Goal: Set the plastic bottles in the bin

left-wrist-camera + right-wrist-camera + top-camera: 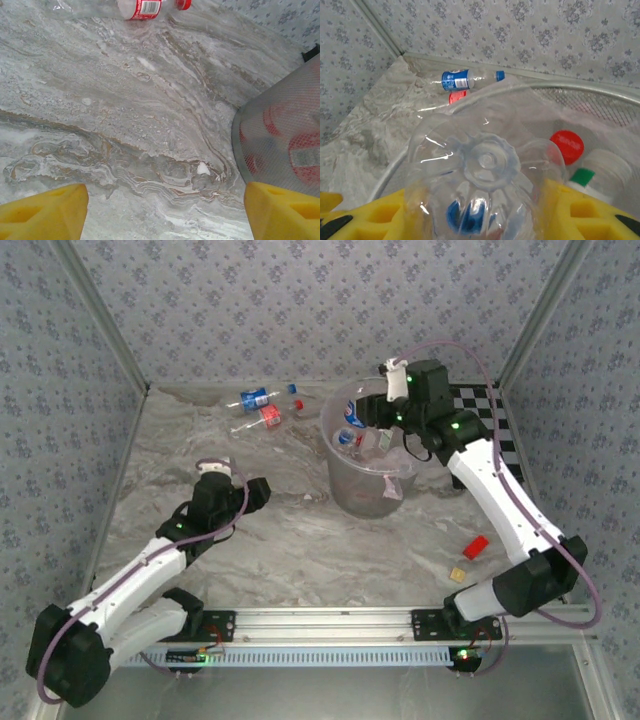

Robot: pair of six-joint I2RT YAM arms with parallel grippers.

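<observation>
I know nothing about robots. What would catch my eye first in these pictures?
The right gripper, with yellow fingers, clamps a clear plastic bottle above the translucent grey-white round bin, where a red-capped bottle lies inside. The left gripper hangs open over the marbled grey table near the bin. By the far wall lie a blue-labelled plastic bottle and a red-labelled plastic bottle.

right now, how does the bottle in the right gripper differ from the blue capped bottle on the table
The gripped bottle is held by the right gripper over the bin; the blue capped bottle lies on the table. Gripped bottle shows its base, blue capped bottle its side. Both are clear.
</observation>
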